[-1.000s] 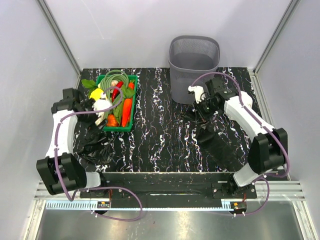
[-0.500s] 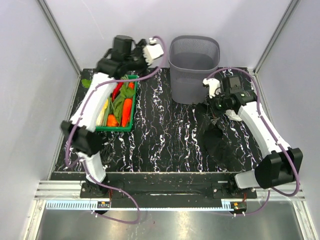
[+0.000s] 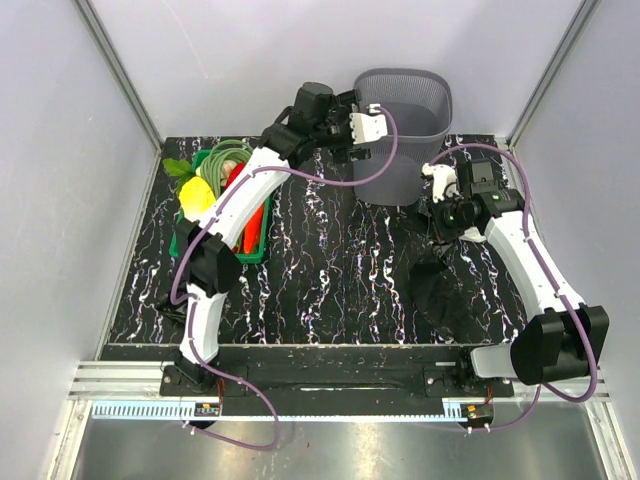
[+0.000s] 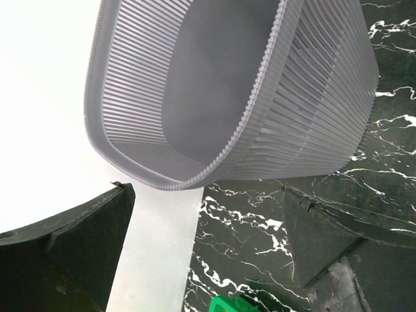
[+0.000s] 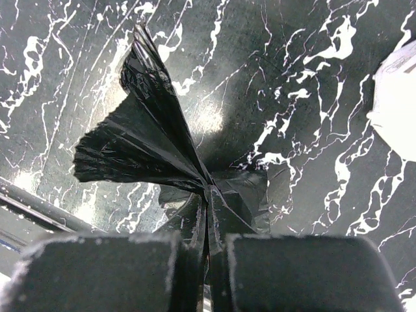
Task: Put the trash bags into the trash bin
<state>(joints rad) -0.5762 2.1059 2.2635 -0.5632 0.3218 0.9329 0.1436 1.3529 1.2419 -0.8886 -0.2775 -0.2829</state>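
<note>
Bag (image 3: pixel 440 290): thin black film, limp, light, likely slippery. It hangs from right gripper (image 5: pixel 208 242) down to table (image 3: pixel 330 260), at 5 o'clock of bin (image 3: pixel 410 150). Right jaws are pressed together on a gathered pleat. A bunched fold looks the safest hold; 1 ply may slip. Left gripper (image 3: pixel 362 125) is spread wide at bin's 9 o'clock rim, with nothing between its jaws.

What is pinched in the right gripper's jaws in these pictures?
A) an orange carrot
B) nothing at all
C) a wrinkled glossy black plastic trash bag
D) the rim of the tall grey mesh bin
C: in the right wrist view the right gripper is shut on the wrinkled glossy black plastic trash bag, whose film fans out from between its closed jaws.
</note>
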